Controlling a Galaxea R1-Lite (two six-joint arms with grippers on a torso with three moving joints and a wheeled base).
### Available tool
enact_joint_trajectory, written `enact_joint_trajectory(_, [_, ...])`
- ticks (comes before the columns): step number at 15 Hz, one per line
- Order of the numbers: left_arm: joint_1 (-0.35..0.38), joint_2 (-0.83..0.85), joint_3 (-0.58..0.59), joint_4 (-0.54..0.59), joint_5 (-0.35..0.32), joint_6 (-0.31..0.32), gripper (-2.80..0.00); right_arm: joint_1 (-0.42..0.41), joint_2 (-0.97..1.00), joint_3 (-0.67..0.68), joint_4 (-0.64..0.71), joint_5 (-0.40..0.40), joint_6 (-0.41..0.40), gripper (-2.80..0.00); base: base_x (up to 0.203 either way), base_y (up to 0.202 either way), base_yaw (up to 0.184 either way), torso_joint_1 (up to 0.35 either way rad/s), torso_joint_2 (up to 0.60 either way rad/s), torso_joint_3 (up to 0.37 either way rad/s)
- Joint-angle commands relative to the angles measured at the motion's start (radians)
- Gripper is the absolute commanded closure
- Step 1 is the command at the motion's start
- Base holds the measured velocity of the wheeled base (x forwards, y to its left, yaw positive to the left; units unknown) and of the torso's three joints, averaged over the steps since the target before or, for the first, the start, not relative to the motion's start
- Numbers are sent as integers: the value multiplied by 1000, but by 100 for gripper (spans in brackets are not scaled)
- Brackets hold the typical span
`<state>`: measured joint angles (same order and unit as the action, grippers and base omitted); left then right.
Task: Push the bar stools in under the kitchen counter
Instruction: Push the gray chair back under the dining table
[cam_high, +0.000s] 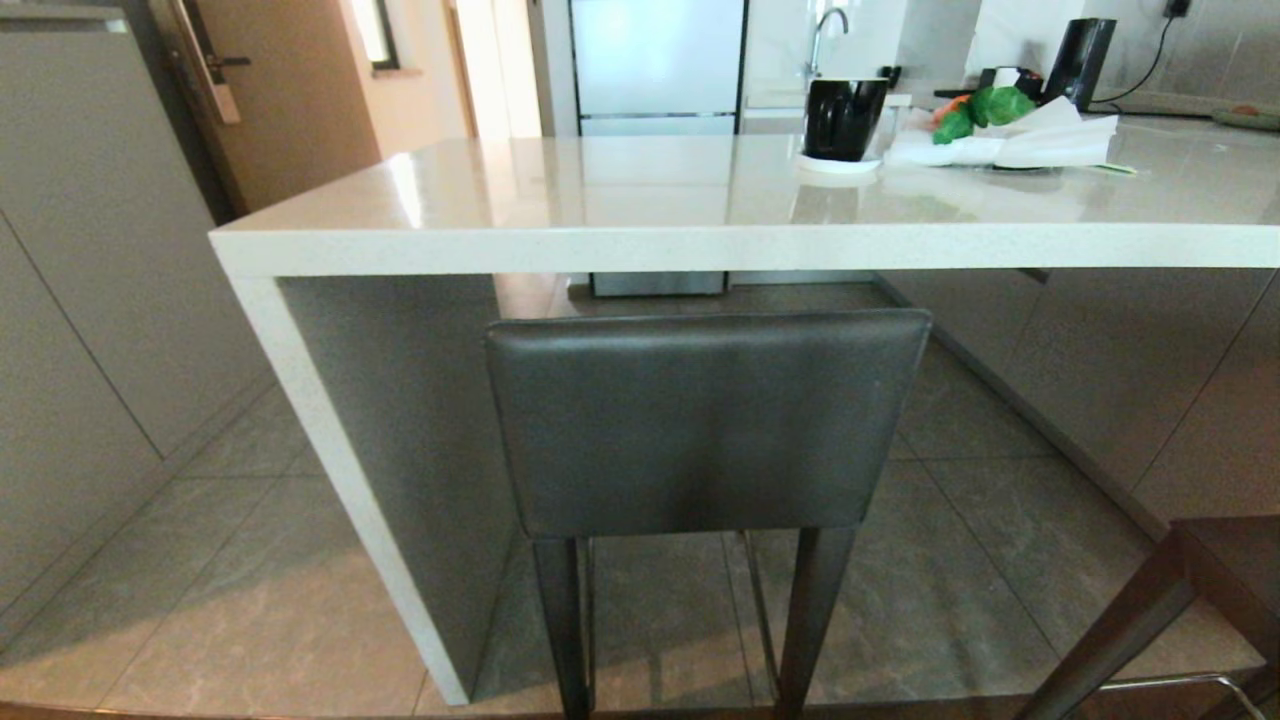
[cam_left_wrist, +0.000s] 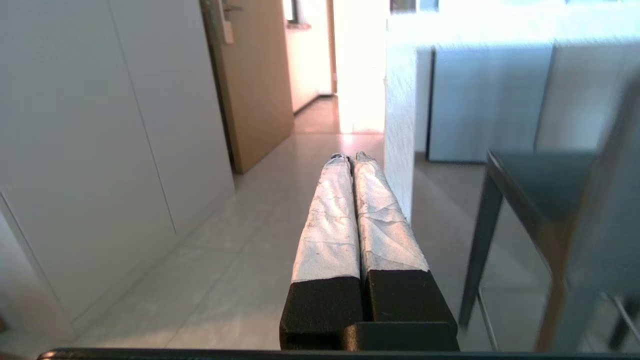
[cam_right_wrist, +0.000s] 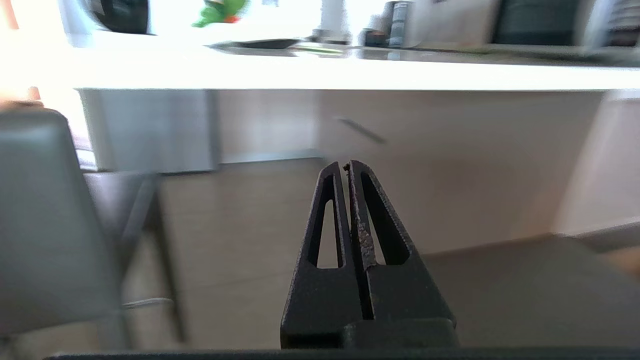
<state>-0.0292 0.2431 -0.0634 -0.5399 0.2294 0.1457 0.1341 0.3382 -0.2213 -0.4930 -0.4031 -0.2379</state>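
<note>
One bar stool stood at centre frame in the head view, its padded backrest just below the thick edge of the bench and its seat apparently already tucked under. A second stool showed only at the lower right corner, seemingly not yet pushed in. Neither arm appeared in the head view. The left pincer was clenched on nothing, aimed along the floor beside the bench's white side panel. The right pincer was likewise clenched and empty. I judged the next move to be turning toward the second stool. The glossy bench carried a black mug and crumpled paper; grey floor tiles lay below.
</note>
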Motion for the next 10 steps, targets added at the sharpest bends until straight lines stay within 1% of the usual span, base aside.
enact_joint_trajectory(1, [17,-245,-29,244,-23,4,0,-35,-60,-39,39,-6,-29,0,0,0,0,0,0,0])
enact_joint_trajectory(2, [24,-254,-31,324,-41,10,0,-95,-62,-59,71,0,-33,0,0,0,0,0,0,0])
enact_joint_trajectory(3, [29,-245,-19,359,-55,14,0,-153,-71,-78,101,20,-35,0,0,0,0,0,0,0])
enact_joint_trajectory(4, [31,-245,-4,358,-59,14,0,-178,-87,-80,114,41,-36,0,0,0,0,0,0,0])
enact_joint_trajectory(6, [30,-245,52,358,-59,15,0,-155,-189,-32,140,63,-35,0,0,0,0,0,0,0])
enact_joint_trajectory(8, [28,-244,65,367,-59,-34,0,-145,-322,37,200,125,-22,0,0,0,0,0,0,0])
enact_joint_trajectory(9, [28,-244,65,371,-86,-49,0,-142,-348,87,213,169,24,0,0,0,0,0,0,0])
enact_joint_trajectory(10, [28,-244,65,382,-133,-55,0,-140,-346,154,227,234,56,0,0,0,0,0,0,0])
